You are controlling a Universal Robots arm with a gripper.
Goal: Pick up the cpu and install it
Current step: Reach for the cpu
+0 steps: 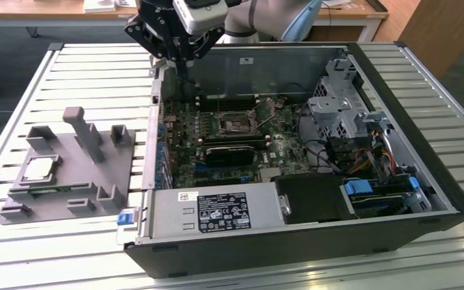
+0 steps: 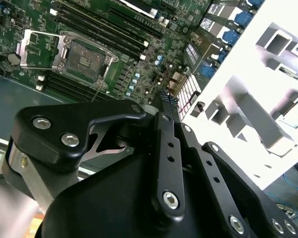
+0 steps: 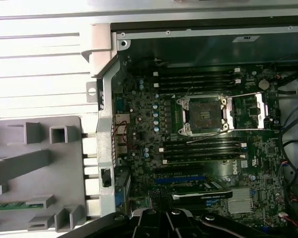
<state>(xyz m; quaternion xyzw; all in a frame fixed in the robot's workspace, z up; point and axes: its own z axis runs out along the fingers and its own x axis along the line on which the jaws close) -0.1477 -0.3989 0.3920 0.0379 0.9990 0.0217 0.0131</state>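
Black robot gripper (image 1: 186, 77) hovers over far edge of open black PC case (image 1: 296, 254), fingers apparently pressed together & empty. Small flat square silver-topped cpu (image 1: 40, 169) lies on grey plastic holder tray (image 1: 79, 181) at exterior view's left, well apart from gripper. The green board's metal-framed socket (image 1: 236, 125) stands open. A good pick prob. needs spread fingers, a square approach & an edge grip w/o tilting.

Colours: motherboard (image 1: 215, 130) green; fixture tray (image 1: 70, 151) grey; cpu (image 1: 40, 169) silver-grey top, rim apparently pale; table (image 1: 95, 72) white, slatted; gripper (image 1: 185, 75) black.
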